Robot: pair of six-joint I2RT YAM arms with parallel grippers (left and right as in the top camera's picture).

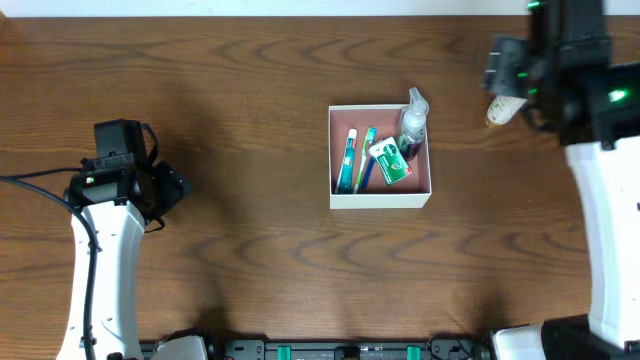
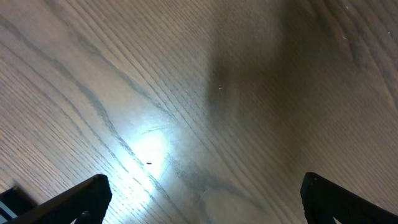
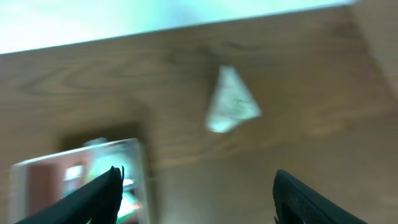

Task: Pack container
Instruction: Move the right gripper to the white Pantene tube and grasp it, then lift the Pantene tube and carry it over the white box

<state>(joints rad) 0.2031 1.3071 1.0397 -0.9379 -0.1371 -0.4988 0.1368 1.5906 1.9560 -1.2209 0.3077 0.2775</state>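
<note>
The container (image 1: 380,199) is a white-walled square box with a reddish-brown inside, at the table's middle. In it lie a white-capped tube (image 1: 349,160), a teal toothbrush (image 1: 366,160), a green packet (image 1: 390,162) and a clear bottle (image 1: 412,122). A small pale tube (image 1: 503,109) lies on the table right of the box; it also shows in the right wrist view (image 3: 230,104). My right gripper (image 3: 199,205) is open and empty, above the table between the box corner (image 3: 81,158) and the pale tube. My left gripper (image 2: 205,208) is open and empty over bare wood at the far left (image 1: 165,190).
The right arm (image 1: 565,70) stands at the back right and partly covers the pale tube. The table's far edge (image 3: 186,25) runs just beyond that tube. The right wrist view is blurred.
</note>
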